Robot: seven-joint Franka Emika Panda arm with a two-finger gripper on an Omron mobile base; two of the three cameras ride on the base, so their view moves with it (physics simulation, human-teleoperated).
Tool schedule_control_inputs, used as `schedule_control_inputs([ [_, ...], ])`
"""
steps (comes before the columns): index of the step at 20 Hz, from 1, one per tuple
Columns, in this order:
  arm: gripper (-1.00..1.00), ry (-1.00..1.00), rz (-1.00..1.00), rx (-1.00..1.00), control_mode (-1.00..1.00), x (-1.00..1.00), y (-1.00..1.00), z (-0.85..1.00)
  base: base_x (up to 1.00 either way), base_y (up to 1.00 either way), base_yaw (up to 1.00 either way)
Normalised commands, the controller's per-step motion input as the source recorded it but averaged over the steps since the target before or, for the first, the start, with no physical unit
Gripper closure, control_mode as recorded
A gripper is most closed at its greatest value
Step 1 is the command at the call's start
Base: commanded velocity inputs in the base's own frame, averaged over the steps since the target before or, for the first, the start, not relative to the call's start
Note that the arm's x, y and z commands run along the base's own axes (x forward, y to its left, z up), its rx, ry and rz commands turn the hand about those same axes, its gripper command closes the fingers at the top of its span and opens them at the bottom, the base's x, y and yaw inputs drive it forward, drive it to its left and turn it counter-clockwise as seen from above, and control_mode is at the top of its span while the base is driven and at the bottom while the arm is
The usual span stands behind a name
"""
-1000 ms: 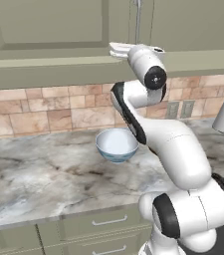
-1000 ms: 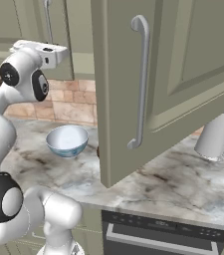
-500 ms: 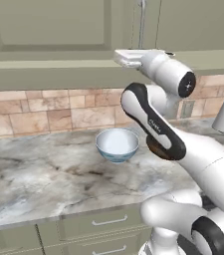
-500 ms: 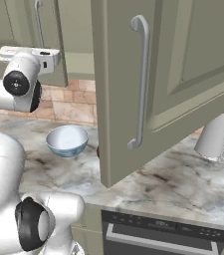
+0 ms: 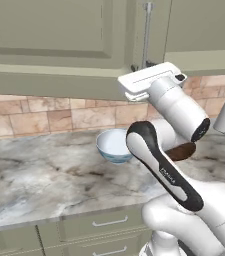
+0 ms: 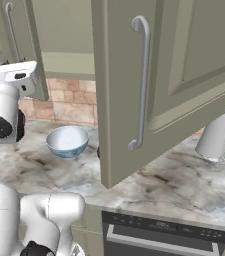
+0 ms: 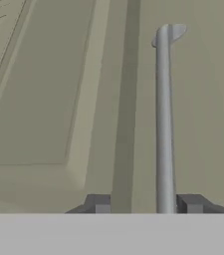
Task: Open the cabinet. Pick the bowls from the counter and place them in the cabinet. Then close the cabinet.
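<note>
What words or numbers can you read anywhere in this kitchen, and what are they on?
None: no words, numbers or signs can be read anywhere.
The cabinet, the white bowl, the counter and the grey container carry no writing.
The arm has only a tiny pale mark, too small to read.

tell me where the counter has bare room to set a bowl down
The counter is bare left of the white bowl, out to the front edge. It is also bare right of that bowl, in front of where the brown bowl and grey container stand.
</note>
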Motion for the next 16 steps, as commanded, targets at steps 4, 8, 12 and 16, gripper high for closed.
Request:
schedule_control_inputs([
  [4,1.00,0.18,-0.03,-0.01,-1.00,-0.57,1.00,-0.23,0.00,0.00,0.00],
  [8,1.00,0.31,0.00,-0.03,-1.00,-0.47,1.00,-0.09,0.00,0.00,0.00],
  [12,1.00,0.40,0.00,-0.06,-1.00,-0.50,1.00,-0.07,0.00,0.00,0.00],
  [16,1.00,0.44,0.00,-0.07,-1.00,-0.48,1.00,-0.07,0.00,0.00,0.00],
])
